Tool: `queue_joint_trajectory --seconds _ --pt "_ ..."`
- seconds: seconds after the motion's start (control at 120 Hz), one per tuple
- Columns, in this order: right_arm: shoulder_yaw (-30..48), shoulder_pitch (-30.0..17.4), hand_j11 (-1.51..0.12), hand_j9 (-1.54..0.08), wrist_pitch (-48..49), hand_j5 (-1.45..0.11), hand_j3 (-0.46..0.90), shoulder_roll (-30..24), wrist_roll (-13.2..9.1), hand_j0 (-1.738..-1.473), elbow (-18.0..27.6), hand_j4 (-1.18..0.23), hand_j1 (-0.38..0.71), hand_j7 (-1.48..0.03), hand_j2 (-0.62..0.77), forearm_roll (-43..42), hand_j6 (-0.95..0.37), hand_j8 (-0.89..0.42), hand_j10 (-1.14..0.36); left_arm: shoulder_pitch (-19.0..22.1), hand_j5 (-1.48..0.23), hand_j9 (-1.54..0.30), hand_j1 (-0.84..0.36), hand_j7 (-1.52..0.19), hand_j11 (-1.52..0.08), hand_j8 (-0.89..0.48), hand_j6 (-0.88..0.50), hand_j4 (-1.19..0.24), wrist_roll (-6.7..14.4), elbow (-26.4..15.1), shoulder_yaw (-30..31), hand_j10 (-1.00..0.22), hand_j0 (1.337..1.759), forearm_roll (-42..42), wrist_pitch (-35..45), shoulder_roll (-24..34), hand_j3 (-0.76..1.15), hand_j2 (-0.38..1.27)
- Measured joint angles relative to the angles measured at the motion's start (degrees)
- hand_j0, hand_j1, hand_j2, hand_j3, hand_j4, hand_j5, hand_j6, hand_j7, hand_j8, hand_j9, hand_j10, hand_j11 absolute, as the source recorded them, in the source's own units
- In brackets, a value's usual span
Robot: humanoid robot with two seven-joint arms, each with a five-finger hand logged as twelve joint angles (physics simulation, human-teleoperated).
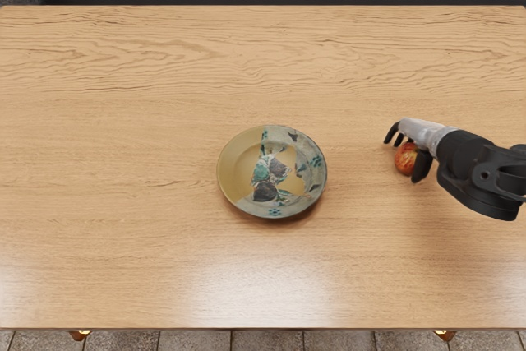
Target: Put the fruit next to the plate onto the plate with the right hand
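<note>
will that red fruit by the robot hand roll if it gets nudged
Probably: the fruit looks round and sits on a smooth, flat table, so a nudge may roll it. It is small beside the right robot hand, so likely light.

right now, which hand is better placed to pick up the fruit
Right. The right hand is at the fruit, which lies to the right of the plate; the left arm is out of view.

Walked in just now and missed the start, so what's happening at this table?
The robot's right hand is over a small red fruit that lies on the table, to the right of the patterned plate. The fruit is not yet on the plate. Whether the hand already grips it cannot be told. The left arm is out of view.
</note>
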Motion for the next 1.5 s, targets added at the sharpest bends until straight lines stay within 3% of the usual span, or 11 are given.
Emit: queue_joint_trajectory --seconds 0.2,0.358,0.508,0.617,1.033,1.5 --pt "0.0 -0.3 -0.59 -0.59 -0.01 -0.59 0.0 -0.34 0.0 -1.658 0.0 -0.46 0.2 -0.59 -0.09 -0.02 -0.46 -0.44 -0.46 0.0 0.0 0.0 0.35 0.0 0.0 0.0 0.0 0.0 0.01 0.01 0.0 0.0 1.658 0.0 0.0 0.0 0.0 0.0" --pt "0.04 -0.37 -0.77 -0.77 0.07 -0.76 0.0 -0.43 -0.02 -1.653 0.01 -0.57 0.24 -0.75 0.01 -0.05 -0.44 -0.35 -0.56 0.0 0.0 0.0 0.35 0.0 0.0 0.0 0.0 0.0 0.0 -0.01 -0.01 0.0 1.658 0.0 0.0 0.0 0.0 0.0" --pt "0.1 -0.38 -0.89 -0.88 0.06 -0.87 0.0 -0.44 -0.01 -1.651 -0.01 -0.66 0.25 -0.86 0.16 -0.08 -0.46 -0.37 -0.6 0.0 0.0 0.0 0.35 0.0 0.0 0.0 0.0 0.0 0.0 0.0 -0.01 0.0 1.658 0.0 0.0 0.0 0.0 0.0" --pt "0.39 -0.35 -0.94 -0.93 0.15 -0.93 0.0 -0.67 0.01 -1.65 -0.05 -0.69 0.21 -0.91 0.17 0.03 -0.49 -0.39 -0.62 0.0 0.0 0.0 0.35 0.0 0.0 0.0 0.0 0.0 0.01 0.0 -0.02 0.0 1.658 0.0 0.0 0.0 0.0 0.0" --pt "8.46 0.4 -1.03 -1.01 5.39 -1.01 0.0 0.59 0.04 -1.654 -0.2 -0.7 0.19 -0.95 0.16 0.63 -0.47 -0.37 -0.6 0.0 0.0 0.0 0.35 0.0 0.0 0.0 0.0 0.0 0.01 0.0 0.01 0.0 1.658 0.0 0.0 0.0 0.0 0.0" --pt "17.37 2.51 -1.05 -1.02 10.14 -1.04 0.0 10.21 0.05 -1.657 0.49 -0.68 0.23 -0.95 0.23 1.02 -0.45 -0.34 -0.57 0.0 0.0 0.0 0.35 0.0 0.0 0.0 0.0 0.0 0.0 0.01 0.0 0.0 1.658 0.0 0.0 0.0 0.0 0.0"
